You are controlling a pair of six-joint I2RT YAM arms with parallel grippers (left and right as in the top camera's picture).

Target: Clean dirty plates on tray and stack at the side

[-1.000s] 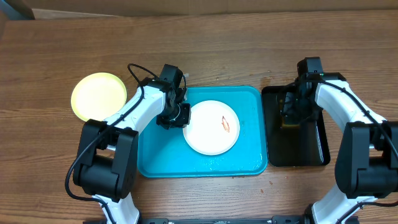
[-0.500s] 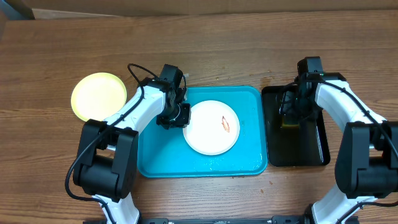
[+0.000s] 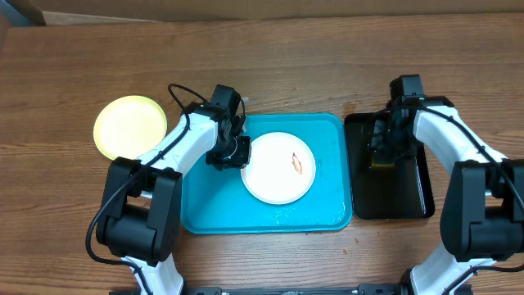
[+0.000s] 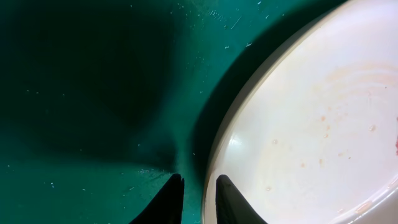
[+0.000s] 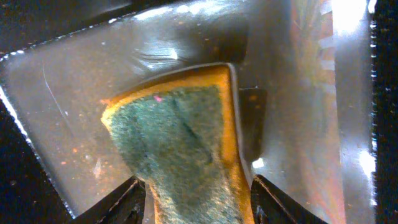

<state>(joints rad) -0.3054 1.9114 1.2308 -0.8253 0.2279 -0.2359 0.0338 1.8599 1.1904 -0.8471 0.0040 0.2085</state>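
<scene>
On tray (image 3: 213,205): white plate (image 3: 274,179), seemingly orange-smeared.

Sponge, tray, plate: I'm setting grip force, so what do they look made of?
The sponge looks like soft foam: yellow body, coarse green scouring face, matte and fibrous. The tray is probably rigid plastic: turquoise, semi-gloss, finely scratched. The plate is smooth, glossy white; plastic or ceramic, I cannot tell.

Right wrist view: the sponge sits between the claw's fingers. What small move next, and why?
Probably close the right claw's fingers on the sponge: the right claw is still open around the sponge, the plate's orange-red smear is unwiped, and the left claw sits at the plate's rim.
</scene>
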